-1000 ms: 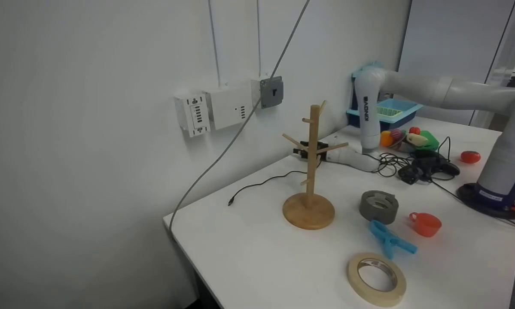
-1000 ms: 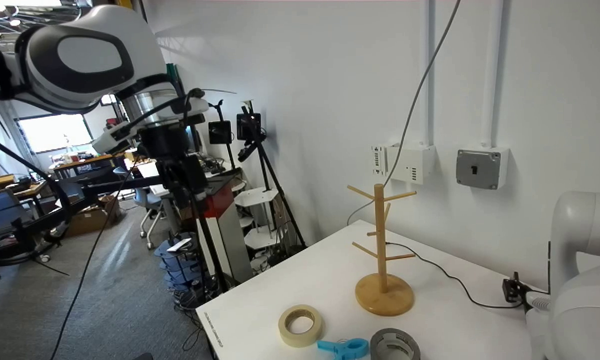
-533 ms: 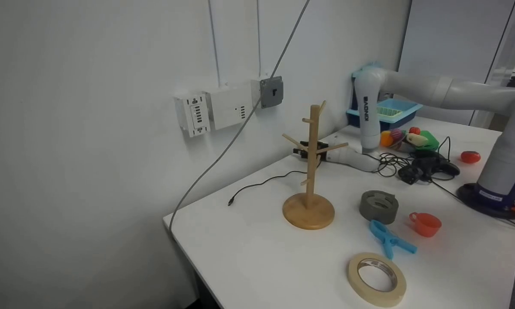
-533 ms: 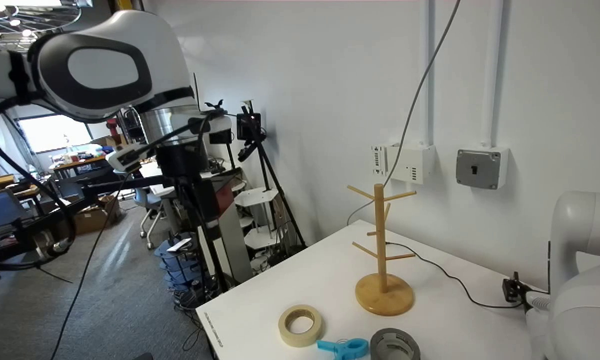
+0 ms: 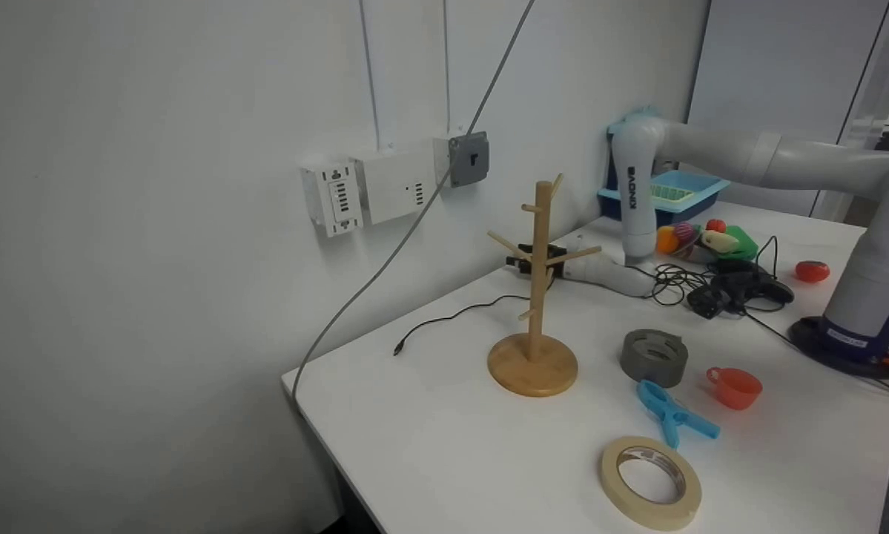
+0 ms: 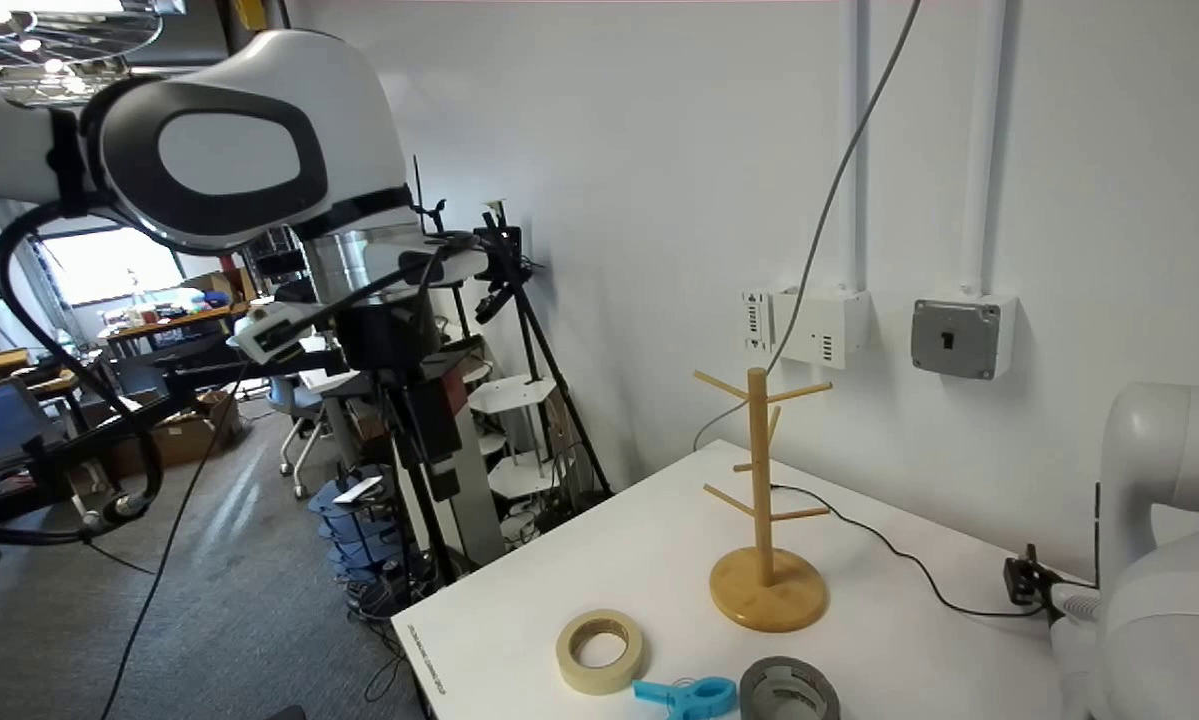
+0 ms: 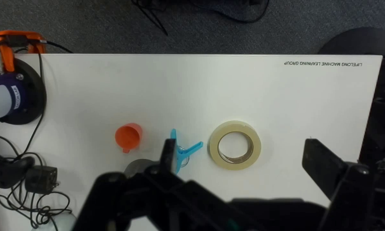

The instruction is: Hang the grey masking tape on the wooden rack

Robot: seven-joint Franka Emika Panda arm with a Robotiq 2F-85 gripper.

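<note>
The grey masking tape point(image 5: 653, 367) lies flat on the white table beside the wooden rack. It is cut by the lower edge in an exterior view point(image 6: 821, 690). In the wrist view the tape point(image 7: 137, 165) is partly hidden behind a finger. The wooden rack point(image 5: 536, 297) stands upright with bare pegs; it also shows in an exterior view point(image 6: 762, 470) and is out of the wrist view. My gripper point(image 7: 240, 144) is open and empty, high above the table, pointing down. In an exterior view the gripper point(image 6: 445, 484) hangs left of the table items.
A cream tape ring point(image 7: 216, 150) lies below, between the fingers in view. A blue clamp point(image 5: 666, 411) and a red cup point(image 5: 737, 389) lie by the grey tape. A second robot arm point(image 5: 867, 282), cables and a black cord point(image 5: 451, 317) are on the table. A wall stands behind.
My arm and gripper have moved right and somewhat down in an exterior view. The tapes, rack and other table things have not moved.
</note>
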